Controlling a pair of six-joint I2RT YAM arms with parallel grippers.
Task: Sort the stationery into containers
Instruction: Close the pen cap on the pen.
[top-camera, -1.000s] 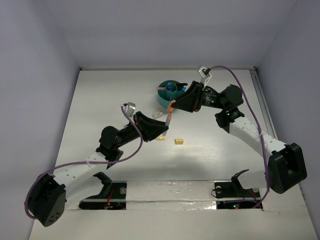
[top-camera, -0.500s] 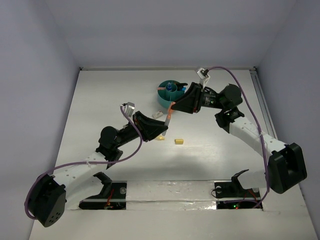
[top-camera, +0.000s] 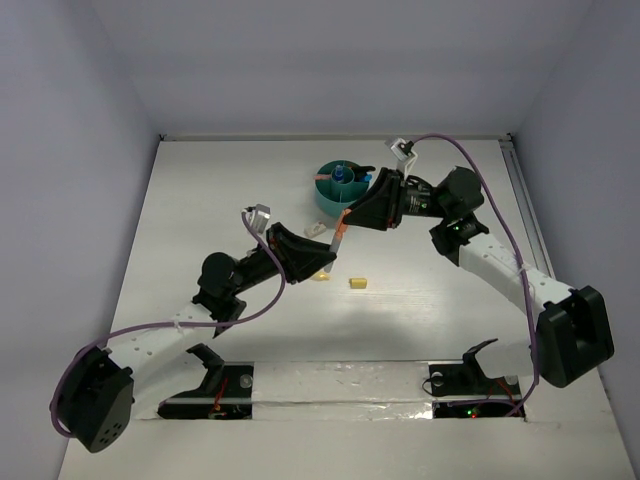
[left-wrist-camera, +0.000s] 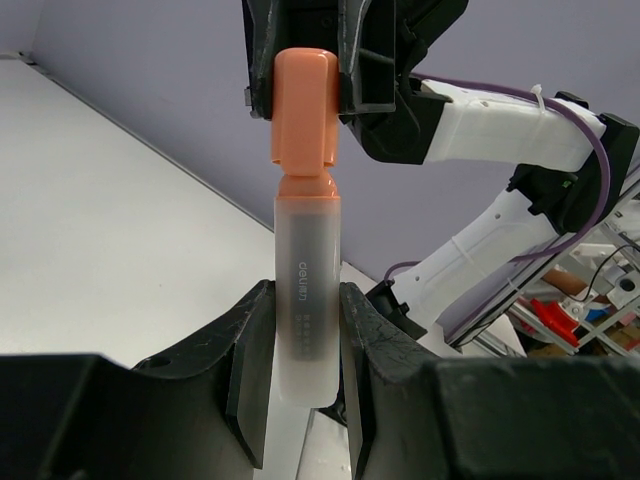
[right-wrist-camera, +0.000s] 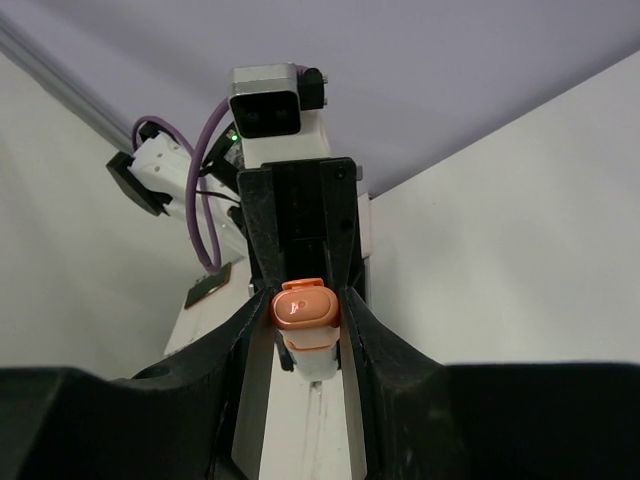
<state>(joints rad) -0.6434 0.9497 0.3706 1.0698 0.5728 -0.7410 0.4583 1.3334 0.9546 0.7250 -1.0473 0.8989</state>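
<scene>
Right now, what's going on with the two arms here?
Both arms grip one marker above the table: the left arm has its jaws shut on the frosted barrel, the right arm on the orange cap. The teal organizer just behind already holds a few items; two small yellow bits lie loose on the table.

A white table (top-camera: 200, 200) fills the floor of a box-like bay; a pale lilac back wall (top-camera: 330, 60) meets it in a straight seam; the left wall (top-camera: 60, 200) and right wall (top-camera: 600, 150) are the same plain lilac; a thin metal rail (top-camera: 521, 200) runs along the table's right edge; a shiny silver strip (top-camera: 340, 378) crosses the near edge; the light is soft and even, with a faint bright patch mid-table.
</scene>
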